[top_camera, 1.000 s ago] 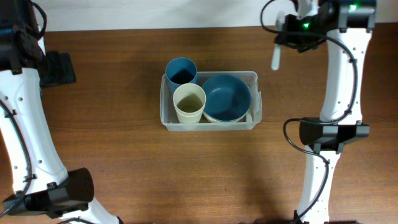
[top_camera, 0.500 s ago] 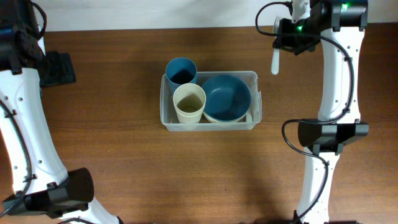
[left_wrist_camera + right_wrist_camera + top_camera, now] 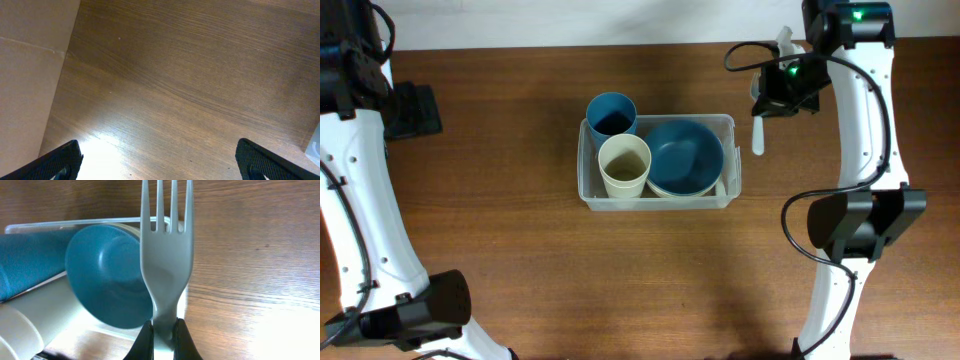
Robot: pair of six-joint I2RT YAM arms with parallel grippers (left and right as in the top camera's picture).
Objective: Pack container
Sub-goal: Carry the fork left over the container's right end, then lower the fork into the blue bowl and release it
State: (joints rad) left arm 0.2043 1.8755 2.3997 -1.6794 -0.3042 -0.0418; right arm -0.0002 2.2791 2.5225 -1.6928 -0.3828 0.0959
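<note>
Moved since the earlier frames: the right gripper [image 3: 772,95] and its pale fork [image 3: 758,135], brought in from further behind the container [image 3: 585,190] to just off its right rear corner.

- Left gripper [image 3: 160,162]: well left of the container, fingers spread wide, nothing between them, only bare table [image 3: 190,75] below.
- Container: mid-table, already loaded with a blue cup [image 3: 611,113] at its left rear, a cream cup [image 3: 624,165] in front of that and a blue bowl [image 3: 683,155] filling the right half.
- Right gripper: fingers pinched on the fork's handle, tines pointing away from the wrist.

Handling note: the fork is best carried leftward until it is wholly over the rim, lowered toward the bowl, and released only then — the tines are to be kept off the container's wall.

Unchanged from the earlier frames: the left gripper, the container and its contents.
</note>
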